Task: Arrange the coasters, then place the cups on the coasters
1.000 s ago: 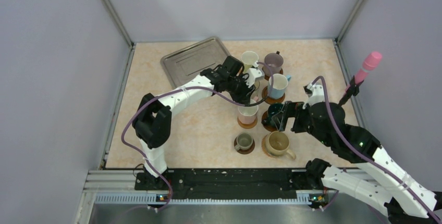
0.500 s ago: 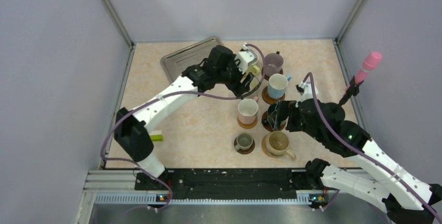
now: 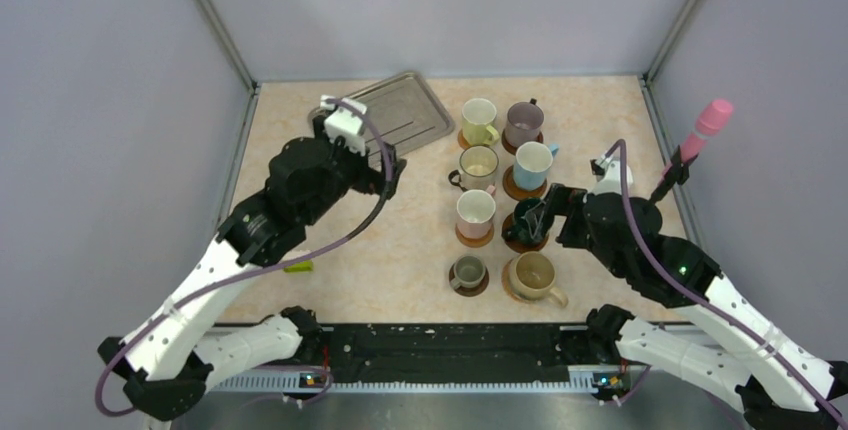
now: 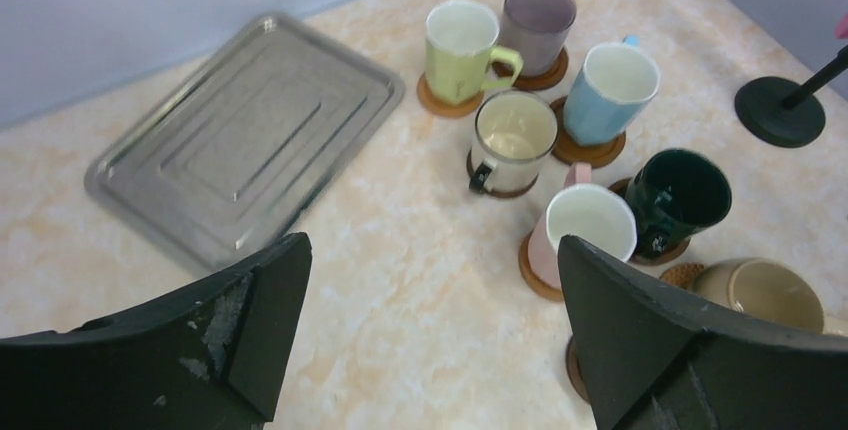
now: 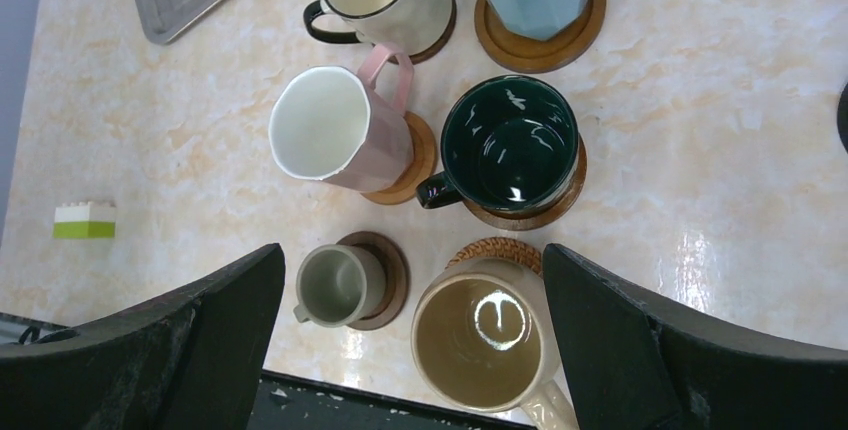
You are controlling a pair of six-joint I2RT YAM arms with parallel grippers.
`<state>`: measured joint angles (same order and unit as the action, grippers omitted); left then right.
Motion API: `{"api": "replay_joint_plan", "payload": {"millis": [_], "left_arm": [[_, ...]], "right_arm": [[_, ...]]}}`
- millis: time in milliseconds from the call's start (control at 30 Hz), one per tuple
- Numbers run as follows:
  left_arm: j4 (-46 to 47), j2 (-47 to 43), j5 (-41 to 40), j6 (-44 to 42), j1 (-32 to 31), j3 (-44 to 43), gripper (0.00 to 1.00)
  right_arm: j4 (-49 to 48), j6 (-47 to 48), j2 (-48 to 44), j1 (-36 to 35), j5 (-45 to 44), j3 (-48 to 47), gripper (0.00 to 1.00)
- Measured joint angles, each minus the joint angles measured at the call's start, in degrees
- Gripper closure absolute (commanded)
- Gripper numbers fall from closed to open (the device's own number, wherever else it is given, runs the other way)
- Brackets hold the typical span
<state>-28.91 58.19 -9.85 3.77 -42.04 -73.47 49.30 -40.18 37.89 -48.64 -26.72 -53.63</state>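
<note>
Eight cups stand in two columns, each on a round coaster: yellow-green [image 3: 479,120], mauve [image 3: 524,122], cream [image 3: 478,165], light blue [image 3: 533,163], pinkish-white [image 3: 476,212], dark teal [image 3: 524,232], small grey-olive [image 3: 467,272] and tan [image 3: 533,275]. The tan cup's coaster [image 5: 500,250] is woven; the grey-olive cup's coaster [image 5: 392,268] is dark brown. My left gripper [image 3: 388,172] hangs open and empty left of the cups, over bare table [image 4: 432,250]. My right gripper [image 3: 537,215] hovers open above the near cups [image 5: 412,250], touching none.
A silver tray [image 3: 385,115] lies at the back left of the cups. A black round base with a pink-tipped stick [image 3: 700,135] stands at the right wall. A small green-and-white block [image 3: 297,266] lies near the left front. Walls enclose three sides.
My left gripper opened and drew back left from the cup columns; the cream cup now stands free on its coaster. The right arm barely shifted.
</note>
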Motion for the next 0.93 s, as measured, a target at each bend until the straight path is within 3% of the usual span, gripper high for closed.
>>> {"api": "replay_joint_plan", "payload": {"millis": [167,367,933], "left_arm": [[0.2,-12.96,-4.15,7.04,0.02,14.45,0.01],[0.57,-21.2,-5.49,12.7,0.02,25.75,0.01],[3.87,-22.82,-5.86,15.21,0.02,27.21,0.01]], "right_arm": [[-0.02,-1.14,-0.2,0.0,-1.05,0.04,0.01],[-0.52,-4.17,-1.88,0.0,-0.96,2.91,0.01],[-3.61,-5.84,-5.01,0.0,0.42,4.9,0.01]]}}
